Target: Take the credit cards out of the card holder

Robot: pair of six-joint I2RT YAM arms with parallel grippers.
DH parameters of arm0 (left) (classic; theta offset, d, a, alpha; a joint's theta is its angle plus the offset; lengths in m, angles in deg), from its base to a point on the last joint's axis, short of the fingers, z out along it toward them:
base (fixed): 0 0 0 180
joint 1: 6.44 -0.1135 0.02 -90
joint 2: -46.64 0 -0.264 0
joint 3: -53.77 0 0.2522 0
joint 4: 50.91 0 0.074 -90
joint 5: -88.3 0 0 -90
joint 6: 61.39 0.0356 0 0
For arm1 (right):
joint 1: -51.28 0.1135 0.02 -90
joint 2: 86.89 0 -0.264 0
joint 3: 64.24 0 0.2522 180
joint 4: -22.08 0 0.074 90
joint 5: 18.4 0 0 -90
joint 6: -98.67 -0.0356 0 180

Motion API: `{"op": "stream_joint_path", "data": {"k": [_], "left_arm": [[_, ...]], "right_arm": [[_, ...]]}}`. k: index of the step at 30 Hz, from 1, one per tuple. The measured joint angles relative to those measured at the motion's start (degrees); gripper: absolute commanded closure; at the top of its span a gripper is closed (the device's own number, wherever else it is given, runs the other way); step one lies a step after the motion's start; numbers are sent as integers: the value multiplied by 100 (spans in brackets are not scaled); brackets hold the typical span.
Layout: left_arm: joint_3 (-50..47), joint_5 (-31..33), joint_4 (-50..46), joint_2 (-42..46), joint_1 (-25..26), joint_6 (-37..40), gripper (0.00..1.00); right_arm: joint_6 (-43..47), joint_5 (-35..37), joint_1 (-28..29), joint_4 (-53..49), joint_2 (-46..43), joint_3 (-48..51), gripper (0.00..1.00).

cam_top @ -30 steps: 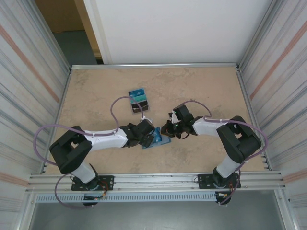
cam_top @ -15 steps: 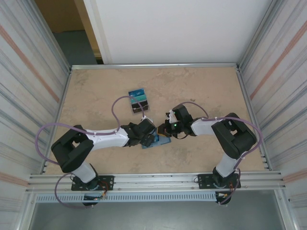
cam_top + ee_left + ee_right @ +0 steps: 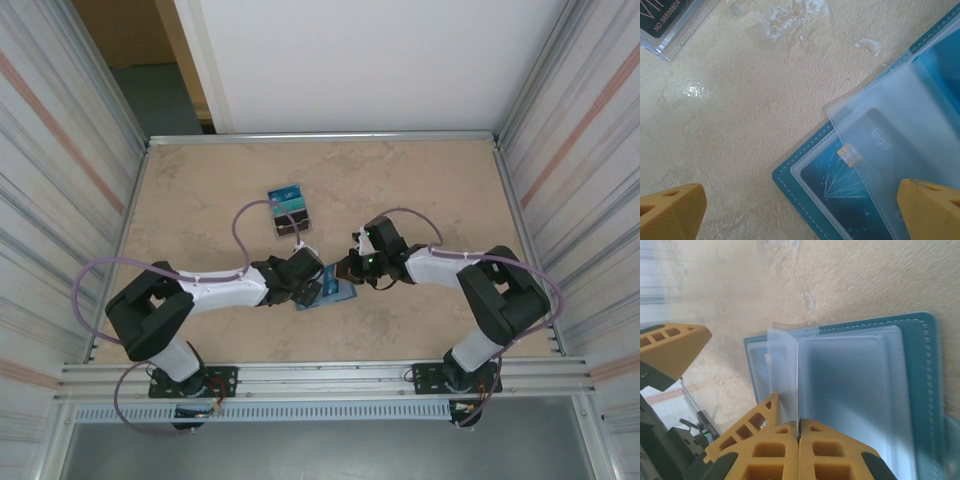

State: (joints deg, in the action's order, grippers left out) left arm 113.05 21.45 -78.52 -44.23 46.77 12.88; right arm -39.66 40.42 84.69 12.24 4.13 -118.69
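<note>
Right hand (image 3: 799, 432) has shut on a clear pocket (image 3: 784, 375) in the card holder (image 3: 929, 380). Left hand (image 3: 800, 212) is wide open. Next, pull a card (image 3: 835, 185) out.

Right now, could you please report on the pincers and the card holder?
Left pincer open, above holder edge. Right pincer shut on clear sleeve, upright. Holder open flat, card in pocket. Nothing blocking.
</note>
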Motion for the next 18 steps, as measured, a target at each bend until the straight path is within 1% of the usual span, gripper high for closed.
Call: {"op": "stream_joint_path", "data": {"k": [7,11,13,18], "left_arm": [[2,0,-221,131,-24,-17,1],[2,24,-348,385,-66,-57,1],[4,31,-385,570,-127,-107,1],[13,-68,-293,1174,-459,-332,1]], "right_arm": [[361,511,-44,-726,-723,-2,100],[540,789,-44,-1029,-1213,-2,100],[592,920,-44,-1119,-1434,-2,100],[734,1200,-46,-1204,-1919,-2,100]]}}
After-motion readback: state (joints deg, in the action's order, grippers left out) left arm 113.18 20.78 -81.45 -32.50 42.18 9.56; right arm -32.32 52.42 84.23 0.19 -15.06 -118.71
